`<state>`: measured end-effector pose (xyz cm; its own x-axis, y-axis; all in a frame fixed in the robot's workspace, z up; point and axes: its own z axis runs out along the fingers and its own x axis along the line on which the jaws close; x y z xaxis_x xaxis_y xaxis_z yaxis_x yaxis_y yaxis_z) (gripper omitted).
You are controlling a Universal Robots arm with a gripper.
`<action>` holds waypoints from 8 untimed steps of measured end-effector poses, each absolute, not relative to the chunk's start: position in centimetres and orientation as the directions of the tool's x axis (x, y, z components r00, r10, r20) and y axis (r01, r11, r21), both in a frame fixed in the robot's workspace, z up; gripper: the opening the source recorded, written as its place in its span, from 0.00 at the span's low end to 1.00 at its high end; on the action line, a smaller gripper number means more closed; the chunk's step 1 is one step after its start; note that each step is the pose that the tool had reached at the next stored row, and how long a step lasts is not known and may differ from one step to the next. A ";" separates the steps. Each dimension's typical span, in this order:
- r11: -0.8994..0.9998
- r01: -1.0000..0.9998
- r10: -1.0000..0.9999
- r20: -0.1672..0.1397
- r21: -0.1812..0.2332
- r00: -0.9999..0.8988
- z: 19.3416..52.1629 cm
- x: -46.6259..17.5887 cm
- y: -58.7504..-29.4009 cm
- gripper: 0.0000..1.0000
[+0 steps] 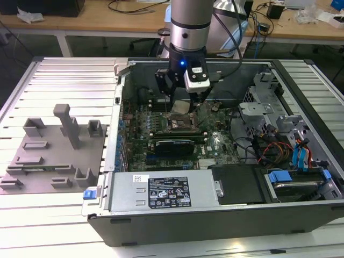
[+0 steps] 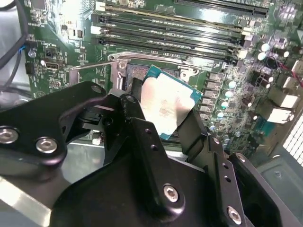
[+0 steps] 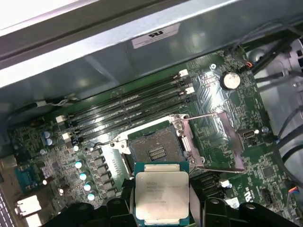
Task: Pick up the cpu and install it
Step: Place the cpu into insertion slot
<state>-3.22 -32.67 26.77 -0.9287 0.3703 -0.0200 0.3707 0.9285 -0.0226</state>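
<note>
CPU [image 3: 162, 189] is sitting clamped by its edges in our hand [image 3: 162, 203], pale metal top showing in both wrist views. We are holding it close over the open socket [image 3: 155, 147], not yet seated in it. The socket's bracket [image 3: 215, 142] is standing swung open. In the exterior view, our hand [image 1: 181, 106] is hanging over the motherboard [image 1: 215, 142] inside the case [image 1: 215, 215], and the black expansion card [image 1: 173, 146] is lying at six o'clock from the socket.
</note>
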 end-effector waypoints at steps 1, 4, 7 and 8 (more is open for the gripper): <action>0.921 0.389 0.388 -0.020 -0.023 -0.921 26.8 -3.2 -32.7 0.55; 0.903 0.430 0.429 -0.020 -0.023 -0.903 26.8 -3.2 -32.7 0.55; 0.849 0.529 0.528 -0.020 -0.023 -0.849 26.7 -3.2 -32.7 0.55; 0.826 0.563 0.562 -0.020 -0.023 -0.827 26.7 -3.2 -32.7 0.55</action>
<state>-3.22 -32.67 26.71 -0.8267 0.5623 -0.0200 0.5626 0.8264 -0.0227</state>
